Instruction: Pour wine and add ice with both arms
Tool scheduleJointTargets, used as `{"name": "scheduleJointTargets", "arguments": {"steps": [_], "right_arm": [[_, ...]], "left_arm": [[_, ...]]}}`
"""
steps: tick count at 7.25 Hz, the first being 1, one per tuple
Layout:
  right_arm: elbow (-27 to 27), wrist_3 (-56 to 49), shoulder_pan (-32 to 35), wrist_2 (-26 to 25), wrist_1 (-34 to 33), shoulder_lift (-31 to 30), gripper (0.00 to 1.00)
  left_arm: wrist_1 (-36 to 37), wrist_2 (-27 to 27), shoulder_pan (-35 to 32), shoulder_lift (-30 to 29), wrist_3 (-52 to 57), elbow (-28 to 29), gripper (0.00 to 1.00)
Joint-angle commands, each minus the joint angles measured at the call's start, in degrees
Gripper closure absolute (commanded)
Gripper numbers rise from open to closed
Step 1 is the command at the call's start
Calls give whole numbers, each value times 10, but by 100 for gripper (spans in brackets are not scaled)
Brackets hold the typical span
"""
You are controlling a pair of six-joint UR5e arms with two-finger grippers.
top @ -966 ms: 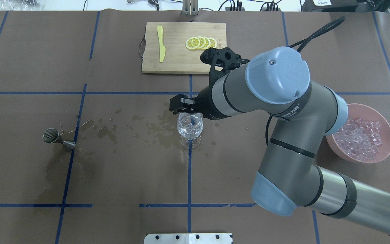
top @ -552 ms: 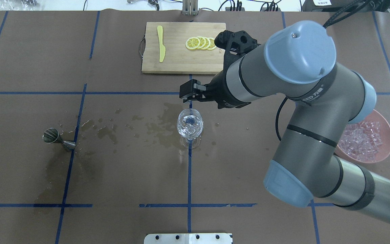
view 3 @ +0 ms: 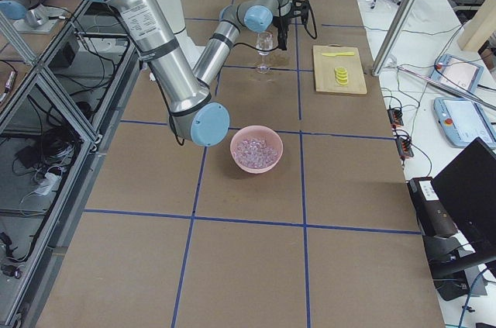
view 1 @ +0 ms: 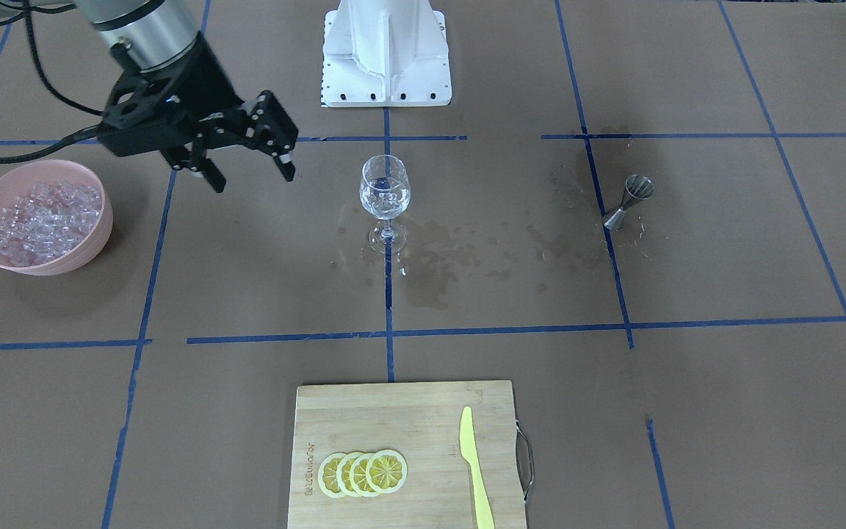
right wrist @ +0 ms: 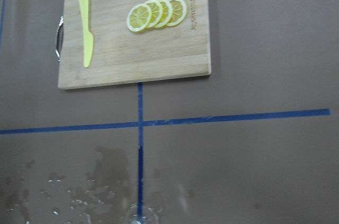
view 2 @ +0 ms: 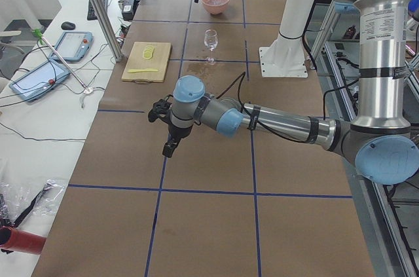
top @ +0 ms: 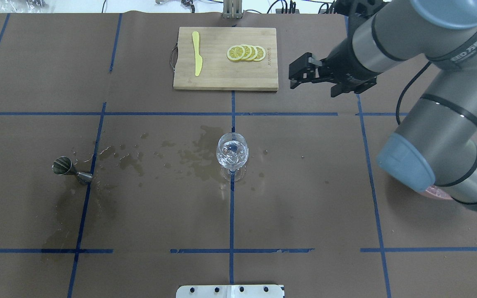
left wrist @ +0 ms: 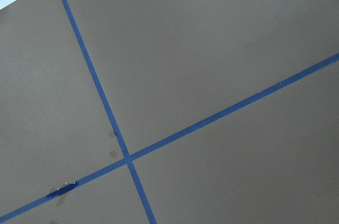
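Two jobs seem done: the wine glass [view 1: 385,192] stands on the counter [view 1: 717,250] with ice cubes [view 1: 386,195] in clear wine [view 1: 384,209] — so the right gripper [view 1: 252,180] hangs empty, jaws spread, between it and the pink ice bowl [view 1: 94,246], while the left gripper [view 2: 168,150] waits far off, its jaws' state I cannot tell

Table paper [view 1: 724,242]: brown, matt, wet-stained. Wine glass [view 1: 385,192]: clear, glossy. Jigger [view 1: 630,200]: brushed metal. Cutting board [view 1: 408,419]: pale grained wood. Knife [view 1: 476,470]: yellow plastic. Bowl [view 1: 63,263]: pink matt plastic; ice [view 1: 34,217] glassy.

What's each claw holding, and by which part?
Right claw: open, nothing held. Left claw: nothing held, open or closed I cannot tell.
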Motion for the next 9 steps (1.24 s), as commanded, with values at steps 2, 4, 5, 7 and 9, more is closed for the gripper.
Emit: {"name": "scheduleJointTargets", "arguments": {"steps": [2,4,5,7,9], "right_arm": [[-19,-265,68,4,-107,-70,0],[-26,-386,116,9,-111,-136,0],[-40,-453,152,22,-110,-168,0],[-110,-613,250,88,-104,-207,0],[-183,-701,335,139,-104,-222,0]], "left_arm": [[5,-17,-21,0,-4,18,0],[34,-22,-20,-3,-1,21,0],[45,-23,-21,-3,-1,22,0],[57,-40,-42,-3,-1,36,0],[78,-73,-52,-3,-3,55,0]]}}
